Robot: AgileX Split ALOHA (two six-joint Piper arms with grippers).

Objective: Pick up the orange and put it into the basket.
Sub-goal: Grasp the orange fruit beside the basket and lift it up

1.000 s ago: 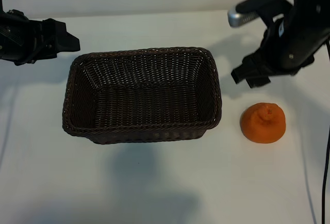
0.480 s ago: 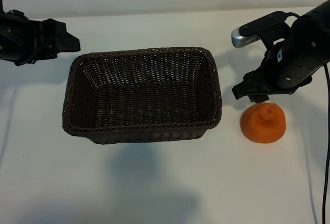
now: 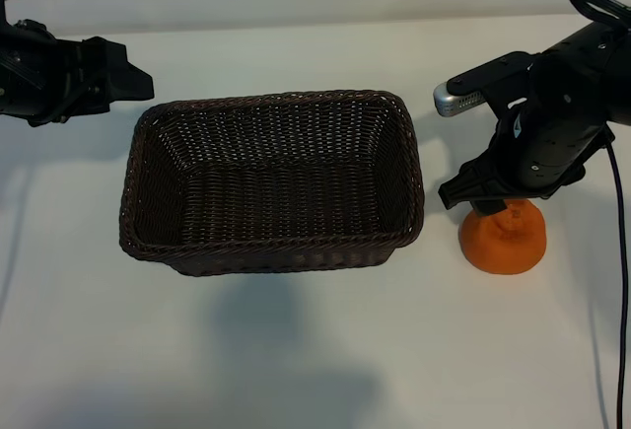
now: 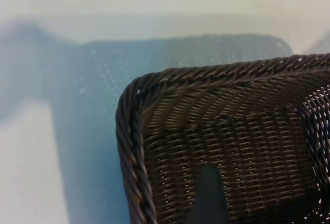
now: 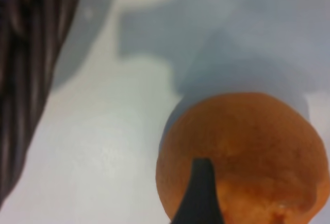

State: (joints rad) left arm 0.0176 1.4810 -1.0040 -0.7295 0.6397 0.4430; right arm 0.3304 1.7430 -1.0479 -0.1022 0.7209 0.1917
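The orange (image 3: 505,242) sits on the white table just right of the basket (image 3: 271,250), and fills much of the right wrist view (image 5: 247,147). My right gripper (image 3: 490,202) hangs directly over it, open, covering the fruit's top; one dark fingertip (image 5: 201,188) shows against the orange's skin. The dark brown wicker basket is empty. My left gripper (image 3: 128,76) is parked open beyond the basket's far left corner, looking down on the braided rim (image 4: 129,147), with one fingertip (image 4: 206,193) in sight.
The basket's right wall (image 5: 31,54) stands close beside the orange. Bare white table (image 3: 296,350) stretches in front of the basket and the orange. A black cable (image 3: 623,281) hangs along the right edge.
My right arm has come down and forward from behind the orange until its gripper covers the fruit's top. The orange, the basket and the left arm have not moved.
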